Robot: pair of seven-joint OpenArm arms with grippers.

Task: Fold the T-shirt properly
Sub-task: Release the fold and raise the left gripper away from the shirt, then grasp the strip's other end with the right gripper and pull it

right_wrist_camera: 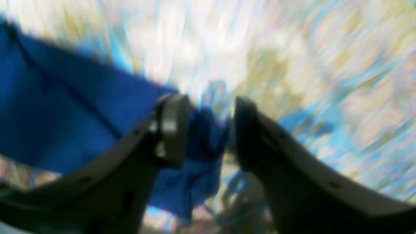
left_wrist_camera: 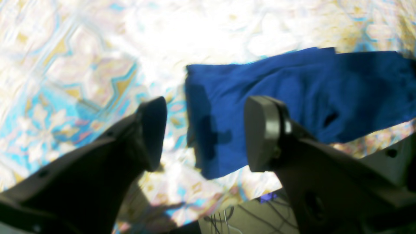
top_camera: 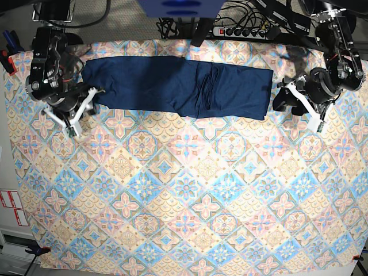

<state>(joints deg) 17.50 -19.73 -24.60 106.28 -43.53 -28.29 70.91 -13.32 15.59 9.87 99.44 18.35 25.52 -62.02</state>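
T-shirt: dark navy-blue soft knit T-shirt (top_camera: 176,88) is lying as a long band at 12 o'clock.
Grippers: left gripper (left_wrist_camera: 205,133) is standing released; right gripper (right_wrist_camera: 208,130) is parted above the cloth end.
Risk: the cloth end is possibly snagging and dragging the fold.

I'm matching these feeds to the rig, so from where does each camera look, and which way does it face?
Left wrist: rides the left arm, looks past the open left gripper at the T-shirt end on the tablecloth.
Right wrist: rides the right arm, blurred; faces the shirt's other end between the parted fingers of the right gripper.
Base: overhead, looking down; both arms flank the long folded shirt at the cloth's far edge, right arm on the picture's left.
Shared: all three show shirt and tablecloth.
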